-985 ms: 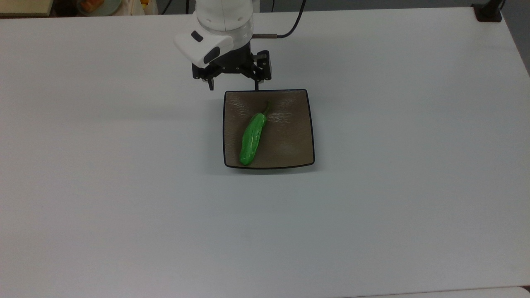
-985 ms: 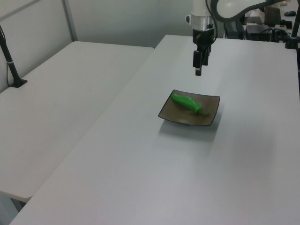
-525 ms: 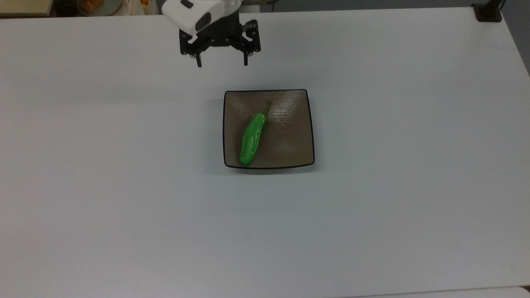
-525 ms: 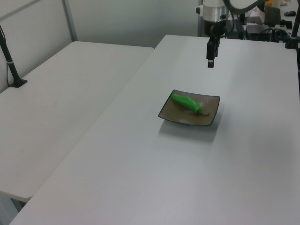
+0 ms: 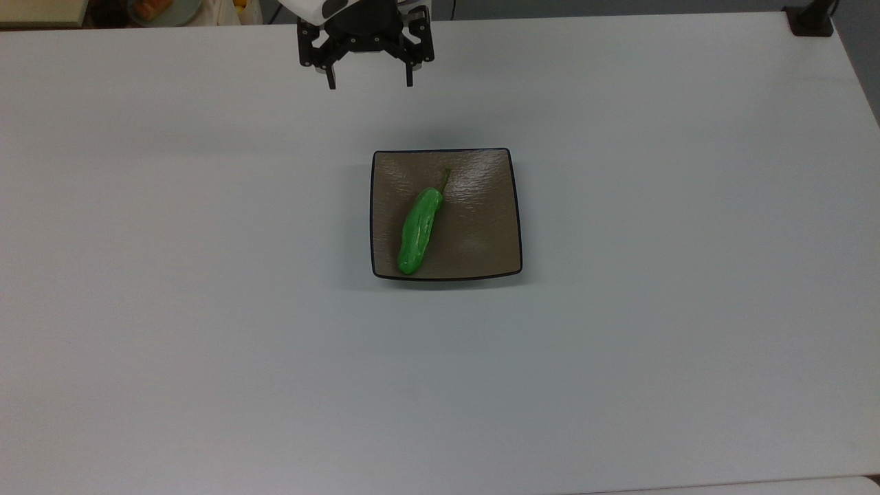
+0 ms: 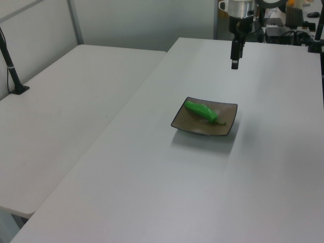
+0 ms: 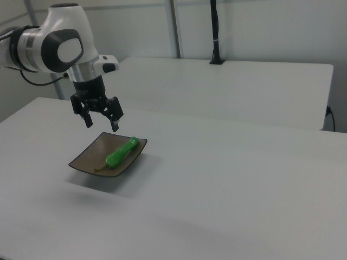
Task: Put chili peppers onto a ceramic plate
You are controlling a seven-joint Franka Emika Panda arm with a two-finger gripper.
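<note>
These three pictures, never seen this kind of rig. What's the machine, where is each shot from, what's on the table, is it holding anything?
It is one moment seen by three fixed cameras. The machine is a single robot arm ending in a two-finger gripper, the black claw hanging under the white arm.

The top view looks straight down on the white table. The left view and the right view look across the same table from opposite sides, so the gripper is at the left view's upper right and at the right view's left.

On the table sits a square brown ceramic plate, and a green chili pepper lies on it, toward the top view's left edge of the plate, stem pointing toward the arm.

The gripper holds nothing: its fingers are spread apart and empty, hanging in the air beyond the plate's far edge, touching neither plate nor pepper.
</note>
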